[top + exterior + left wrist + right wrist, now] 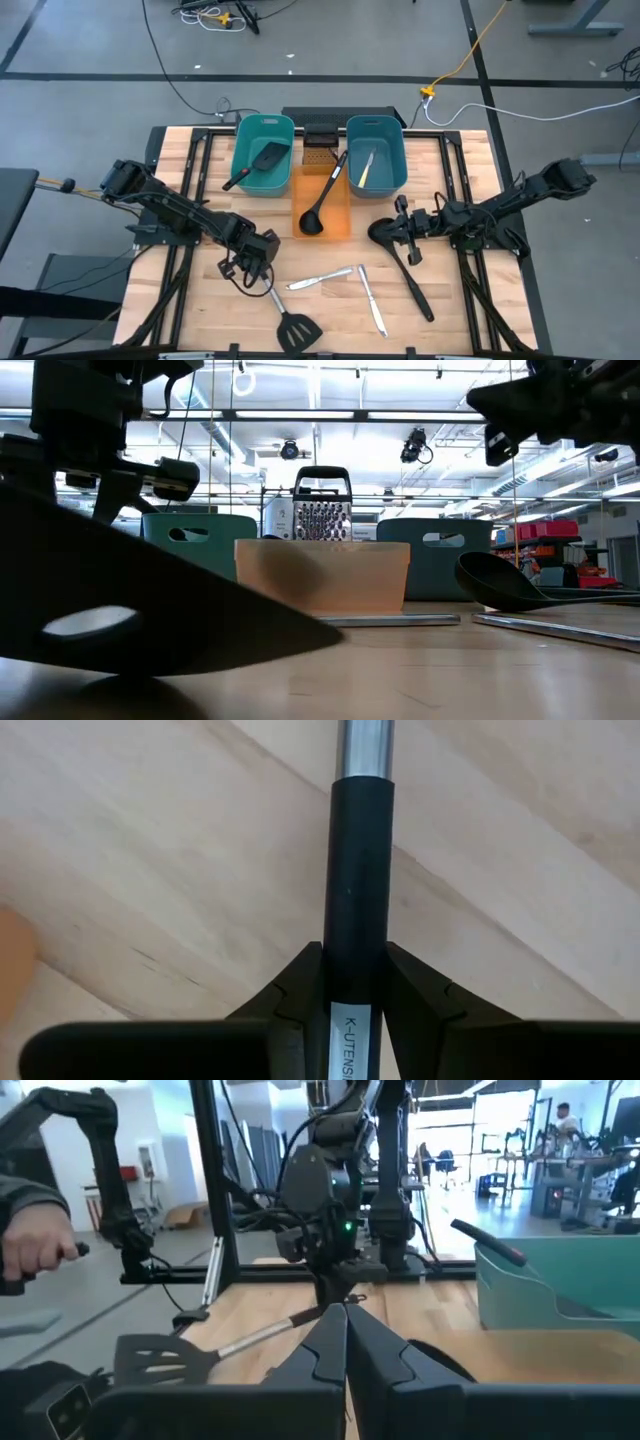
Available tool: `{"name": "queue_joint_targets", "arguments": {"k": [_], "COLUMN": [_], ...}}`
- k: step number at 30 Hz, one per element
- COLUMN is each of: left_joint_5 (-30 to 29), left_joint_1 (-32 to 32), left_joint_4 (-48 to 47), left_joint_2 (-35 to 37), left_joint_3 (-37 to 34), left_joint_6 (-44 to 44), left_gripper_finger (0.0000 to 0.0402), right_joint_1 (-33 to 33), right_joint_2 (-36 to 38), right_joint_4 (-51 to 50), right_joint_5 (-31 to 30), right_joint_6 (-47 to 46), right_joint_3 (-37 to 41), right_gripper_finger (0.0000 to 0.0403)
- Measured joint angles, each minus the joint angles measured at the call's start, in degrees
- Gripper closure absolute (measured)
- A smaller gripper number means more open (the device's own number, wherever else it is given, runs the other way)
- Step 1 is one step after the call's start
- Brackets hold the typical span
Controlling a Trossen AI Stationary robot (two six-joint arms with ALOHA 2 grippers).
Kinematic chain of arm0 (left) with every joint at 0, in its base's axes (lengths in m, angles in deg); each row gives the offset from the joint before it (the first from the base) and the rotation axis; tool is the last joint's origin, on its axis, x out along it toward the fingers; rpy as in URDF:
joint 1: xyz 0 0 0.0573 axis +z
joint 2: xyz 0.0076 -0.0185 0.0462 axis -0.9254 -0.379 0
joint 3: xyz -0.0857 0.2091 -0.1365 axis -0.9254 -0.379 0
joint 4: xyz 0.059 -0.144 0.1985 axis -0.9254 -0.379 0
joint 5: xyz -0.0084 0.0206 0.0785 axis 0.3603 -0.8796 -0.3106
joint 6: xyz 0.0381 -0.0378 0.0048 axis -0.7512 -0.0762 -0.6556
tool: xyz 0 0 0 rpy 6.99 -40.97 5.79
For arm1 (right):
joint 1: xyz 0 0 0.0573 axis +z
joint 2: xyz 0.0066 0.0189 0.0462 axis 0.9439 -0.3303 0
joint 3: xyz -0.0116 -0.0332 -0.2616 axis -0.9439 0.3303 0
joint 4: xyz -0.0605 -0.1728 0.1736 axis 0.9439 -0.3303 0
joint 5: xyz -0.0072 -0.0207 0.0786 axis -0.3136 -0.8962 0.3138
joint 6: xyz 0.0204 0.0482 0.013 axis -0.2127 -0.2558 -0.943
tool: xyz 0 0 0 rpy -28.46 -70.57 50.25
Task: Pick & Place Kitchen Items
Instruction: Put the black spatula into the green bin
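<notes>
My left gripper [262, 268] is shut on a black slotted spatula [297, 329] near the table's front edge, left of centre. The spatula's head [160, 1356] slants down and sits low over the wood; whether it touches the table I cannot tell. My right gripper [402, 218] is shut and level, well above a black ladle [405, 262] lying flat on the table at the right. Two silver table knives [320, 280] [373, 303] lie flat between the arms. My left gripper pinches the spatula's black handle sleeve [358, 925] between its two fingers, short of the silver shaft [364, 745]. The fingers come from above, pointing steeply down, and grip the handle from both sides. The spatula slants away below them, head lowest.
Two teal tubs [245, 140] [398, 150] stand at the back, one holding a spatula, the other a knife. An orange tub [342, 225] in front of them holds a ladle. A grater [322, 505] stands behind. A person's hand [35, 1245] shows beyond the table.
</notes>
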Motion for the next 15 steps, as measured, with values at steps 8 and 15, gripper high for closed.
{"name": "queue_joint_targets", "arguments": {"k": [8,15], "left_joint_5": [0.53,-1.44], "left_joint_1": [0.06,0.79], "left_joint_4": [-0.69,-2.30], "left_joint_2": [2.92,10.38], "left_joint_3": [0.00,0.00], "left_joint_6": [3.41,6.42], "left_gripper_finger": [0.0316,0.0316], "right_joint_1": [0.00,0.00], "right_joint_2": [0.00,0.00], "right_joint_4": [0.27,0.13], "right_joint_5": [0.02,0.03], "right_joint_6": [-1.16,-1.05], "right_joint_3": [0.90,0.90], "right_gripper_finger": [0.0395,0.0394]}}
